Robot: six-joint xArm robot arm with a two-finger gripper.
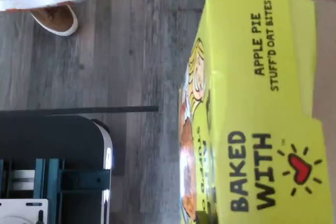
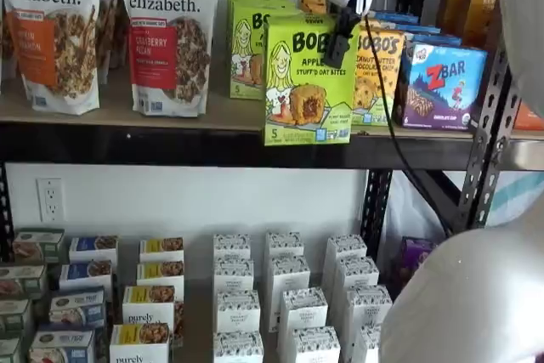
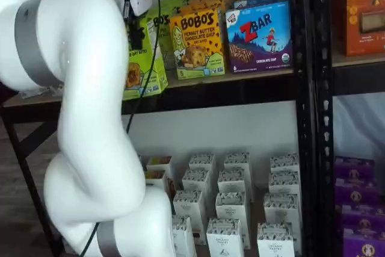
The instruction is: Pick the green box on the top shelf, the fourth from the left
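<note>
- You are looking at a big, round, white arm (image 3: pixel 90 118) with grey bands.
- A thin black cable (image 2: pixel 387 108) is hanging beside its white gripper (image 2: pixel 338 40) with black fingers.

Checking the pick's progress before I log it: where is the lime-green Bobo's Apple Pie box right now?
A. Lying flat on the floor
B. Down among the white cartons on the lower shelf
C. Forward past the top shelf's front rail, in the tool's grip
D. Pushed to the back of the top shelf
C: in a shelf view the Bobo's Apple Pie box overlaps the top shelf front rail, with the tool shut on its top edge.
</note>
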